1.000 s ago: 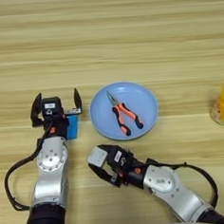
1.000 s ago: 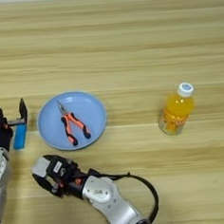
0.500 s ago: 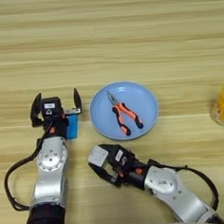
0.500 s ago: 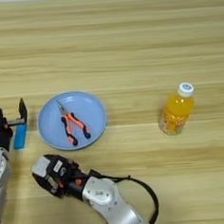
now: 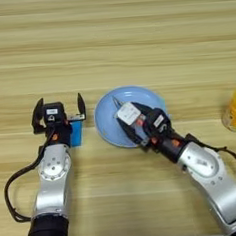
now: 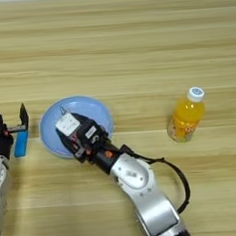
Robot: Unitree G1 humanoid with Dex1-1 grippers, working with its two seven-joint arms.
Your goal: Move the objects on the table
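A round light-blue plate [image 5: 106, 122] lies at mid-table. My right gripper [image 5: 130, 123] hangs over the plate's middle and reaches in from the lower right. It covers nearly all of the orange-and-black pliers; only their thin nose [image 5: 115, 101] pokes out at the plate's far side. A small white square [image 5: 127, 112] shows at the gripper's front end, and I cannot tell whether it is held. My left gripper [image 5: 59, 106] is parked left of the plate, open and holding nothing.
A small blue block [image 5: 76, 134] lies flat right beside the left gripper's wrist, between it and the plate. An orange-yellow bottle [image 6: 186, 116] with a white cap stands upright to the right of the plate. Bare wooden table [image 5: 134, 38] stretches behind.
My right gripper has swung from the table in front of the plate to above the plate, and now covers the pliers. The left arm, blue block and bottle have not moved.
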